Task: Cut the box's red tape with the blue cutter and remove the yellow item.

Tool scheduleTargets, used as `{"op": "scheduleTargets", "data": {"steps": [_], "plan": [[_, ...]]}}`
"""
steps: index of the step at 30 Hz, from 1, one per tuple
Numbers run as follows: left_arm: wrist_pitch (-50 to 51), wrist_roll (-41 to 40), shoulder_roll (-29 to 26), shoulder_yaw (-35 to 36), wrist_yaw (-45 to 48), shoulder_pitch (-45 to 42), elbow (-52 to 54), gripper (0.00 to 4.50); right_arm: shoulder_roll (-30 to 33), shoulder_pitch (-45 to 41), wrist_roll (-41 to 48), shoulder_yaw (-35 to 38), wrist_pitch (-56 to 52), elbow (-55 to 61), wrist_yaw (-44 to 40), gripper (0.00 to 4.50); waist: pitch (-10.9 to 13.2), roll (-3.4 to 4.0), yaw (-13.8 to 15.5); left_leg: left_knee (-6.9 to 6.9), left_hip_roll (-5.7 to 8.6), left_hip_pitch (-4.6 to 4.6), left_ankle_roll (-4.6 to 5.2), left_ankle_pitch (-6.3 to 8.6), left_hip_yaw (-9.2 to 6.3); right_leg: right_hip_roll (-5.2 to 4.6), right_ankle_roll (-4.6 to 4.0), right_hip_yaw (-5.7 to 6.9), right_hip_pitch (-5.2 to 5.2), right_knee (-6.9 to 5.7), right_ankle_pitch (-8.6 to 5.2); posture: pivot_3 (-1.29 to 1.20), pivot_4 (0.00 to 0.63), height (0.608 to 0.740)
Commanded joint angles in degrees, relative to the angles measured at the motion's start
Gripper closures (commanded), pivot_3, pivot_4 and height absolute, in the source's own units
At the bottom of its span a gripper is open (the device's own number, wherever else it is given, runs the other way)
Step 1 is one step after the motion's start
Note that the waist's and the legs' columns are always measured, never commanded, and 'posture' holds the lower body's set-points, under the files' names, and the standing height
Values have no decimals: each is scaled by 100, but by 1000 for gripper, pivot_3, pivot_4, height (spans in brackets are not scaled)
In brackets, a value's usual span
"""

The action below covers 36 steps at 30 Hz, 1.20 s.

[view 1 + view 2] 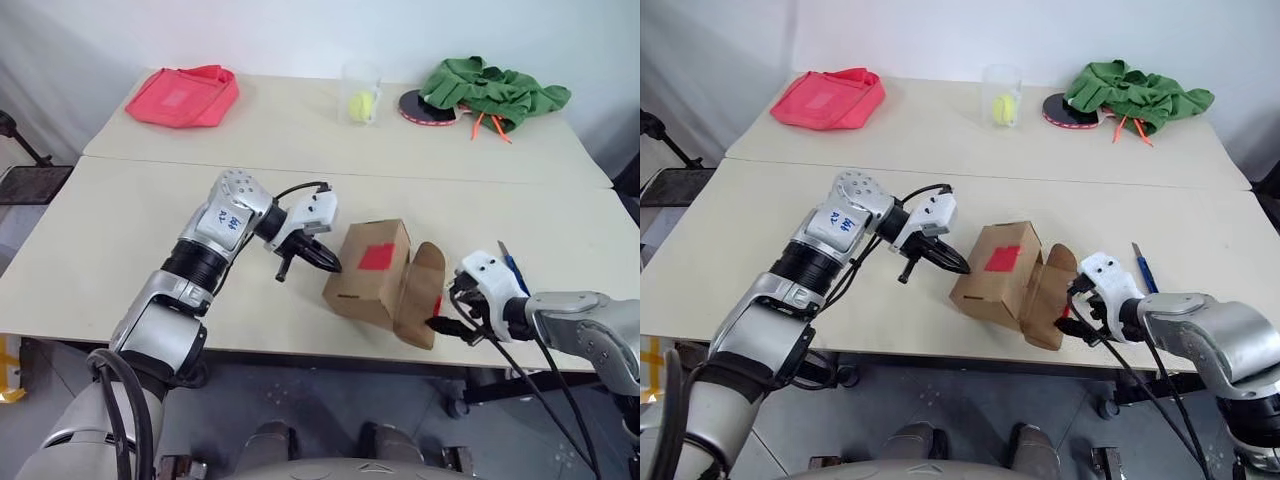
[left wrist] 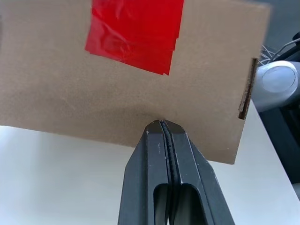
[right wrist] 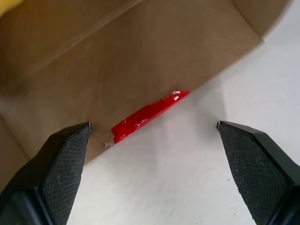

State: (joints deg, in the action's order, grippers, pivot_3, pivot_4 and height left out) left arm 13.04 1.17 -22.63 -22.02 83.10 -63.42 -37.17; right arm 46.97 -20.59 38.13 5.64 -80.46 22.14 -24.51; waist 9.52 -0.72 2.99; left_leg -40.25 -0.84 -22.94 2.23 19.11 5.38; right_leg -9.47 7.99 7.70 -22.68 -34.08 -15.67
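Box (image 1: 372,272) lies on its side between both grippers, end flaps open toward the right gripper (image 1: 447,312), whose fingers are spread wide and empty at the flap edge. Blue cutter (image 1: 512,268) rests just behind it. Left gripper (image 1: 318,260), pinched together, empty, points at the red tape (image 1: 376,257). Possibly the yellow item (image 3: 8,3) remains inside. No readable writing.

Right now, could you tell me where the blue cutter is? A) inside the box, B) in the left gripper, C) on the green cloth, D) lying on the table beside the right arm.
D: the blue cutter lies flat on the table beside the right wrist, in neither gripper.
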Motion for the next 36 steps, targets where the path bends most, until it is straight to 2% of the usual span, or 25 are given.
{"op": "scheduleTargets", "data": {"steps": [1, 5, 11, 16, 25, 36], "plan": [[-32, 224, 243, -260, -35, 19, -146, 4500, -137, -247, 48, 354, -205, -166, 26, 11, 8, 13, 7, -2, 1, -4, 1, -1, 0, -2, 1, 0, -2, 0, 1, 0, 150, 740], [-85, 244, 383, -210, -46, -119, -263, 4500, -185, -369, -124, 181, -200, -308, 56, 11, 16, 16, -19, -1, 6, -47, 1, -1, 8, -2, 10, 1, -55, -6, 6, 0, 150, 740], [-62, 158, 530, -78, -71, -356, -371, 4500, -180, -368, -286, -62, -50, -425, -7, 11, 16, 16, -94, 17, 1, -45, -5, -5, 71, -2, 20, 8, -73, -17, 11, 0, 150, 740], [-21, 155, 480, 13, -15, -400, -310, 4500, -250, -574, -194, 124, -222, -608, -62, 11, 16, 16, -151, 13, 0, -44, -4, -5, 73, -2, 20, -1, -73, -13, 11, 0, 150, 740], [-89, 69, 613, 280, -165, -800, -501, 4500, -599, -981, 119, 1078, -814, -1848, -364, 11, 16, 16, -150, 13, -1, -44, -5, -5, 80, -2, 21, -1, -74, -15, 12, 0, 150, 740], [49, -28, 1064, 386, -325, -908, -420, 4500, -569, -907, 80, 793, -840, -1770, -460, 11, 16, 16, -155, 13, 0, -40, -5, -5, 82, -2, 23, -3, -74, -21, 13, 0, 150, 740]]}}
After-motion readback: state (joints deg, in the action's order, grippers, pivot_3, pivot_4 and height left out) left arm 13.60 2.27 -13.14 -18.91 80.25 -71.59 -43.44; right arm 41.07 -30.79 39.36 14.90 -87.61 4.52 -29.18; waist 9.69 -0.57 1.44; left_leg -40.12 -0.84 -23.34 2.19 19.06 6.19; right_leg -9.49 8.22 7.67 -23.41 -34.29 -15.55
